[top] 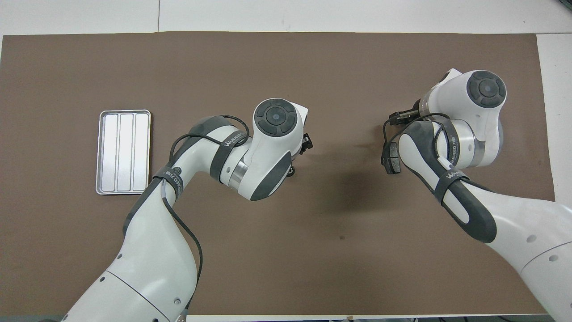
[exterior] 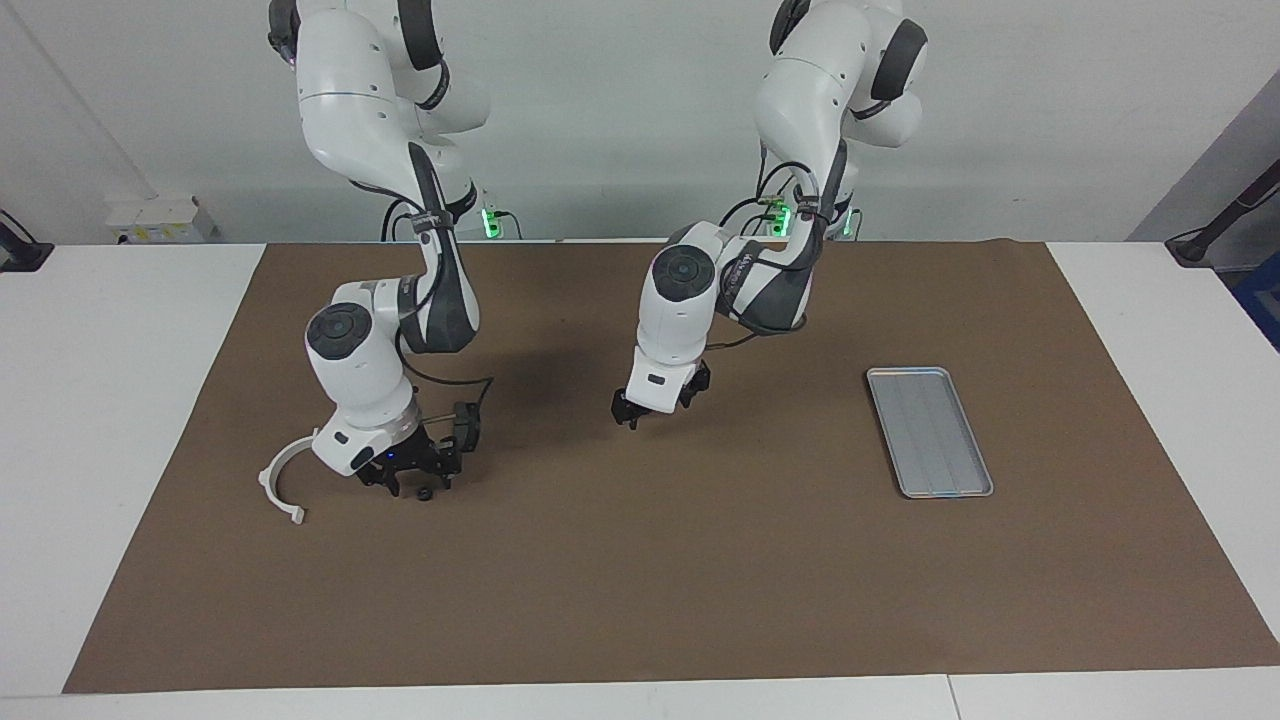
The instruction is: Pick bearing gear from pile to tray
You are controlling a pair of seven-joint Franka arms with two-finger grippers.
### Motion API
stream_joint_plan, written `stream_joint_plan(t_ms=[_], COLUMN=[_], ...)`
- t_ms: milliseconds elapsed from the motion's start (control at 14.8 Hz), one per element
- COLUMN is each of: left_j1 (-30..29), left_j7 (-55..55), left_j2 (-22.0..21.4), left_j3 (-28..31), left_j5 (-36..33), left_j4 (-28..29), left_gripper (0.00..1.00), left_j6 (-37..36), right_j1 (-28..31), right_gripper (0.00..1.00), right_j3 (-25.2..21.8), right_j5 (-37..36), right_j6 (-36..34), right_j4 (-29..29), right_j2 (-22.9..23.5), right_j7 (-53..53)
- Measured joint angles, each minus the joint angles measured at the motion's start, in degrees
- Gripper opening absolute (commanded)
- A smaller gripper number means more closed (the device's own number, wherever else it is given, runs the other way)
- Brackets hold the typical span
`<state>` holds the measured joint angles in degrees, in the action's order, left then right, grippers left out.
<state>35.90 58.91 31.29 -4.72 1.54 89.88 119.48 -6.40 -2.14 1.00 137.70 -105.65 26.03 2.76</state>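
Observation:
The pile lies toward the right arm's end of the brown mat. It holds a white half-ring bracket (exterior: 279, 483), a dark brake pad (exterior: 466, 425) that also shows in the overhead view (top: 393, 159), and a tiny black ring (exterior: 424, 494). My right gripper (exterior: 408, 478) is low over the pile, between the bracket and the brake pad, just above the ring. Its wrist hides the rest of the pile from above. My left gripper (exterior: 630, 415) hangs above the bare middle of the mat, holding nothing that I can see. The silver tray (exterior: 930, 432) lies empty toward the left arm's end (top: 124, 152).
The brown mat (exterior: 700, 580) covers most of the white table (exterior: 110, 400). Between the left gripper and the tray there is bare mat.

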Motion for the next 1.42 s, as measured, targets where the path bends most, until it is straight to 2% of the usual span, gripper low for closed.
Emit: stream_joint_plan(t_ms=[202, 539, 809, 876, 944, 1416], left_j1=[1.19, 1.26, 1.27, 1.27, 1.28, 1.98], left_j7=[1.85, 2.9, 4.08, 4.1, 4.15, 4.18], left_j2=[0.39, 0.41, 0.42, 0.41, 0.41, 0.24], left_j3=[0.06, 0.22, 0.23, 0.22, 0.21, 0.21], left_j5=[0.0, 0.0, 0.0, 0.0, 0.0, -0.01], left_j4=[1.57, 4.47, 5.36, 5.44, 5.53, 5.92], left_gripper=[1.0, 1.0, 0.95, 0.93, 0.93, 0.92], left_j6=[1.02, 5.6, 7.33, 7.4, 7.42, 7.35], right_j1=[0.0, 0.0, 0.0, 0.01, 0.01, 0.22], right_gripper=[0.74, 0.57, 0.09, 0.03, 0.0, 0.0], right_j3=[0.0, 0.0, 0.0, 0.0, -0.01, -0.36], right_j5=[0.0, 0.0, 0.0, 0.0, 0.0, -0.02], right_j6=[0.09, 0.8, 0.82, 0.83, 0.83, -1.48], right_j4=[-0.11, -0.22, -0.22, -0.2, -0.08, 2.11], right_j2=[0.03, 0.34, 0.35, 0.35, 0.33, -1.63], right_j7=[0.0, 0.0, 0.0, 0.0, 0.0, 0.0])
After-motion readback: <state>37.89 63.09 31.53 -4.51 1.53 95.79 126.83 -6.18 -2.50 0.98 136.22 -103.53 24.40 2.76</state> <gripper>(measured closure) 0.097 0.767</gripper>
